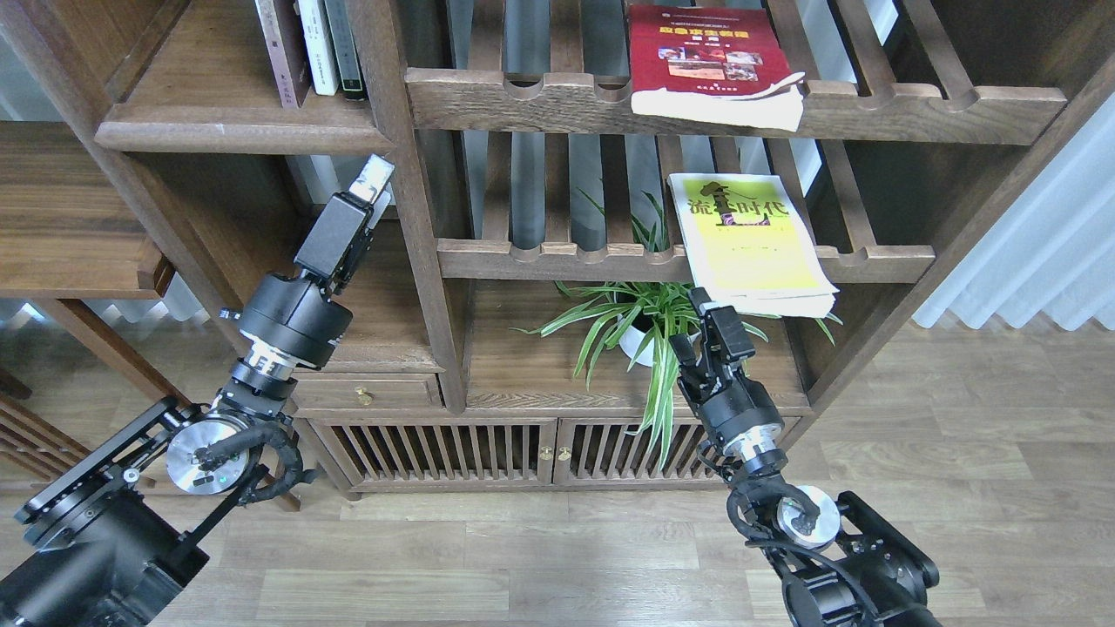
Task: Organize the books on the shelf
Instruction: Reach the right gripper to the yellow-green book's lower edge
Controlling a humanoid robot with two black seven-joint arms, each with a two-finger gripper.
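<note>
The shelf (218, 131) is a solid dark-brown board at the top left. A dark maroon book (277, 48) stands upright on it, beside a thin white book (318, 43) and a dark-spined one (344, 48). The red book (701, 52) lies flat on the upper slatted rack. The yellow-green book (753, 239) lies on the middle slatted rack and overhangs its front rail. My left gripper (370, 178) is empty, below the shelf and beside the upright post; its fingers cannot be told apart. My right gripper (697, 322) is open and empty, just below the yellow-green book's near left corner.
A potted spider plant (640, 326) stands on the lower board right beside my right gripper. A wooden post (418, 261) divides the bookcase. A cabinet with slatted doors (488, 448) is below. A side table (70, 226) stands at the left. White curtains (1037, 235) hang at the right.
</note>
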